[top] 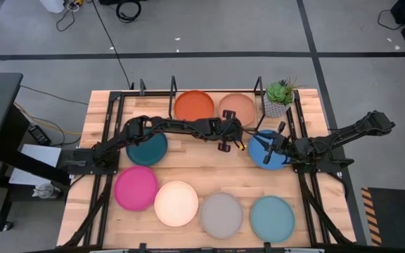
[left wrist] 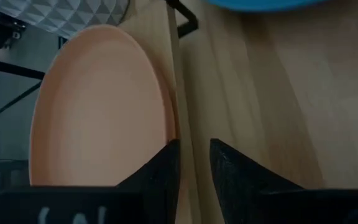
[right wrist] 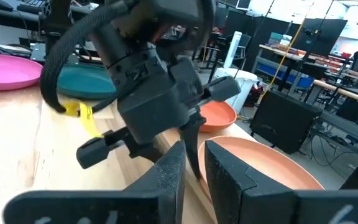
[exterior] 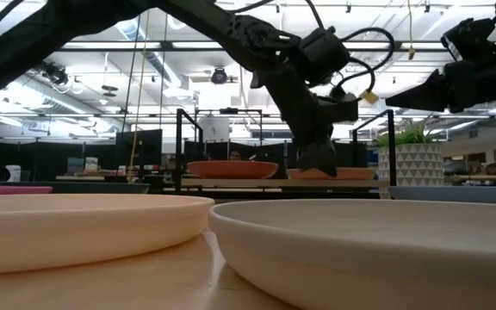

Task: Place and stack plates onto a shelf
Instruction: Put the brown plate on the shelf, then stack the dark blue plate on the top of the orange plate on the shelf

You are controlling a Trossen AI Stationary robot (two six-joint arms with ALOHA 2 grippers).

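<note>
The shelf point(top: 172, 90) stands at the table's far edge, and the orange plate point(top: 194, 105) and tan plate point(top: 238, 107) lie flat on its board. My left gripper point(left wrist: 194, 152) points down at the tan plate's near rim, slightly open. My right gripper point(top: 267, 149) hovers above the blue plate point(top: 262, 158), shut and holding nothing. The dark teal plate point(top: 148, 149) lies flat on the table under my left arm. Magenta point(top: 136, 187), cream point(top: 176, 204), grey point(top: 221, 214) and light teal point(top: 273, 218) plates lie in a row along the near edge. My left gripper is beside the tan plate's rim point(left wrist: 174, 127) on the side toward the table's near edge. It comes from above, pointing down, with both fingers outside the plate. The plate lies flat on the shelf board point(exterior: 265, 182).
A small potted plant point(top: 280, 97) stands at the shelf's right end, close to the tan plate. Black frame rails run along the table's left and right sides. My two grippers are close together near the shelf's right half. Bare wood shows in the table's middle.
</note>
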